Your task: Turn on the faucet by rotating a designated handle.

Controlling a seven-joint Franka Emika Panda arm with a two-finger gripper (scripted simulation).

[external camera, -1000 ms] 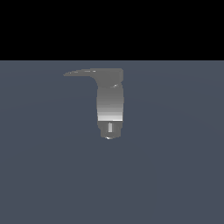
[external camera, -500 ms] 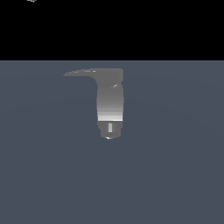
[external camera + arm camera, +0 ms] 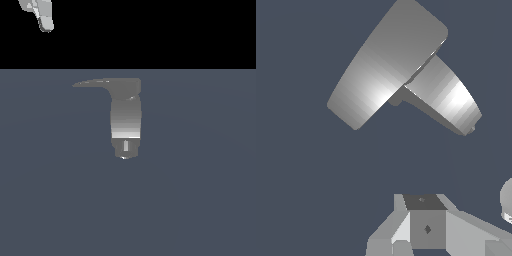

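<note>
A grey metallic faucet (image 3: 125, 120) stands near the middle of a flat slate-blue surface (image 3: 200, 200) in the exterior view, with a black band of background filling the top of the picture. The body is an upright cylinder with a bright band low on it and a small slotted stub (image 3: 125, 148) at its lower end, towards six o'clock. From the faucet's top cap a thin flat dark-grey handle (image 3: 92, 83) juts out sideways towards nine o'clock, tapering to a point at the exterior view's left. The tool (image 3: 44, 17) shows only as a pale grey piece at about eleven o'clock in the exterior view, against the black background, well apart from the faucet and touching nothing. From these pictures I cannot tell whether its jaws stand wide or narrow. In the wrist view the faucet (image 3: 391, 65) appears tilted, its broad round cap facing the camera and the shiny body behind it, while parts of the tool's grey housing (image 3: 426, 225) sit at the near edge, apart from the faucet
</note>
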